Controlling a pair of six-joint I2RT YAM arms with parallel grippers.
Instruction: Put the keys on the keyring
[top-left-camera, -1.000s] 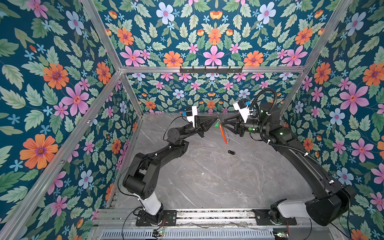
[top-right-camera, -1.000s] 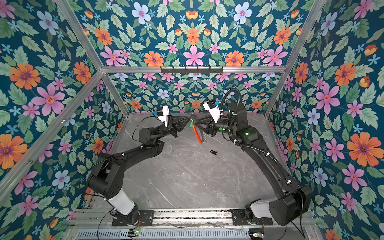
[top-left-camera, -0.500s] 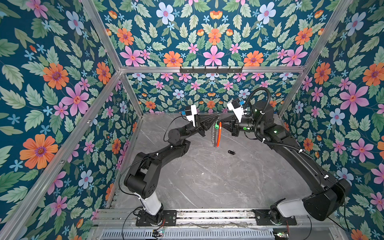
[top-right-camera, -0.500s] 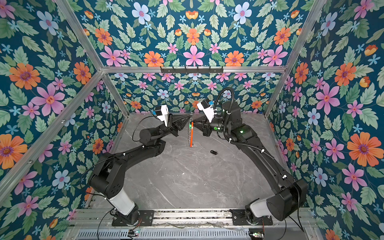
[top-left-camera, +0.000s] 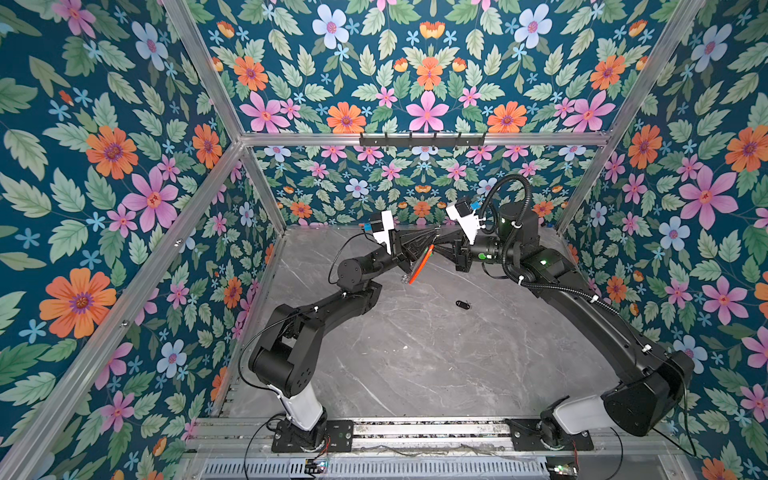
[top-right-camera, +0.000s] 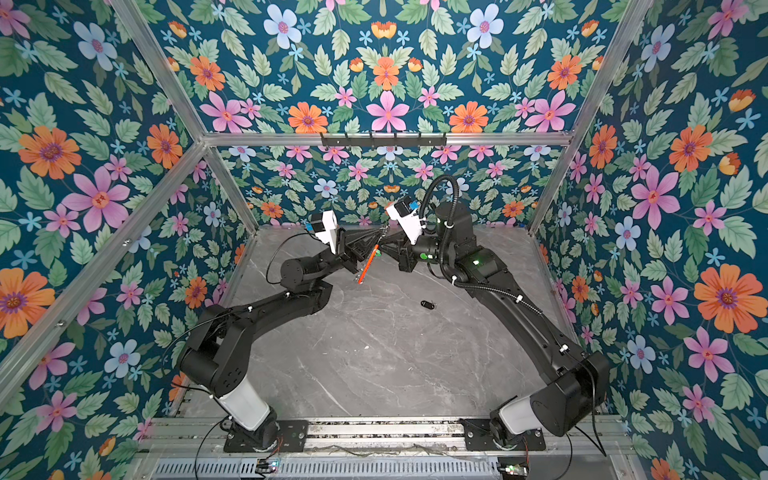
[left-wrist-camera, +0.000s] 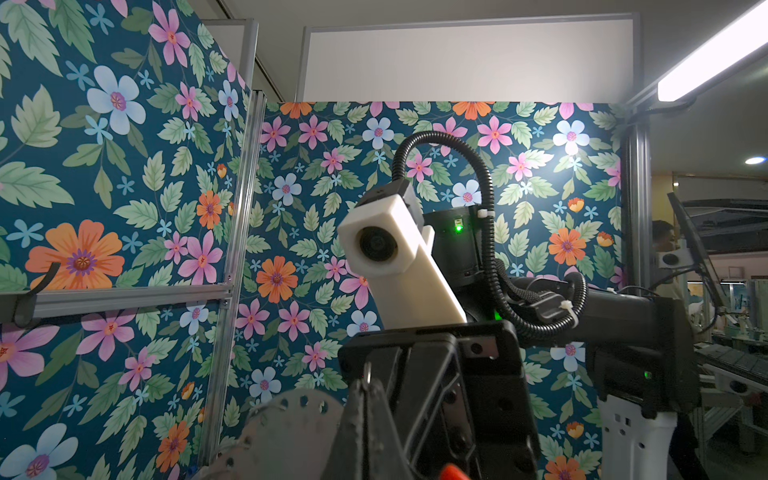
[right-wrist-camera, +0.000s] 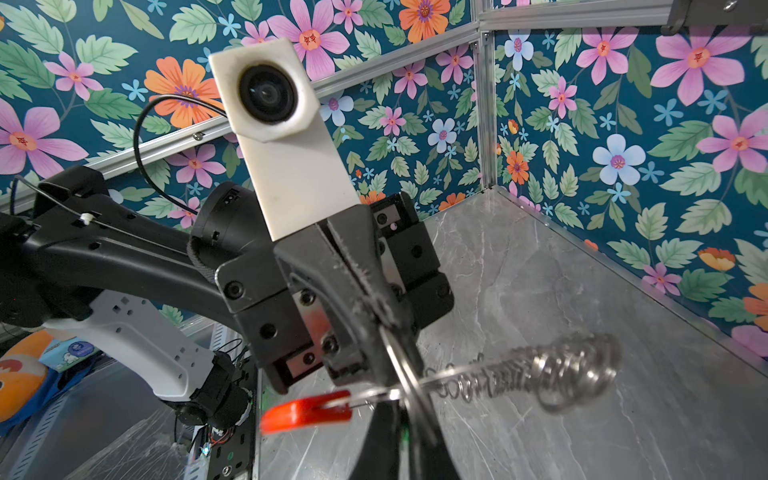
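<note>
Fingers (right-wrist-camera: 358, 266) of the left gripper (right-wrist-camera: 384, 320): pressed fully together, pinching the rim of the keyring (top-left-camera: 420, 266).

Item held: keyring, lifted clear of the table (top-left-camera: 415, 365) toward the back of the cell, between the two grippers. It is tilted and seen nearly edge-on in both top views, with its red-orange arc (top-right-camera: 368, 264) hanging lowest. The left wrist view shows a grey perforated plate (left-wrist-camera: 282, 424) of the hoop. The right wrist view shows the bunched silver split rings (right-wrist-camera: 561, 370), blurred.

Right gripper (top-left-camera: 441, 242): jaws closed, tip meeting the upper edge of the keyring opposite the left gripper. It pinches the keyring too.

Loose item: key with black oval fob (top-left-camera: 462, 305), lying flat on the table. It is nearer the front than the grippers, right of the keyring and well apart from both.
</note>
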